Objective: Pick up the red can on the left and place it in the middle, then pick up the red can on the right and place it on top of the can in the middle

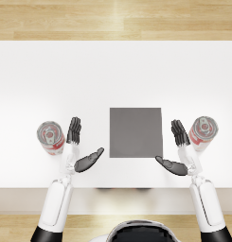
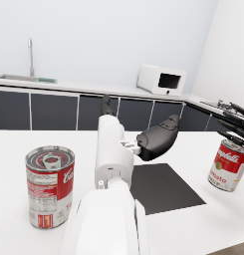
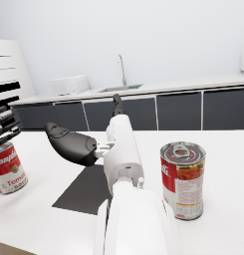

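Two red cans stood upright on the white worktop [image 1: 115, 71]: left can [image 1: 51, 137] at nine o'clock of the dark mat [image 1: 136, 132], right can [image 1: 203, 132] at three (both untouched). Left hand [image 1: 82, 146] and right hand [image 1: 178, 149] were spread wide, empty.

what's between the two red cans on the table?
Head view: left hand, dark mat, right hand, between left can and right can.

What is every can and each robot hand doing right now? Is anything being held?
Left can: upright on the table, beside the left hand, not held.
Right can: upright on the table, beside the right hand, not held.
Left hand: open, holding nothing.
Right hand: open, holding nothing.
Dark mat: flat in the middle, nothing on it.
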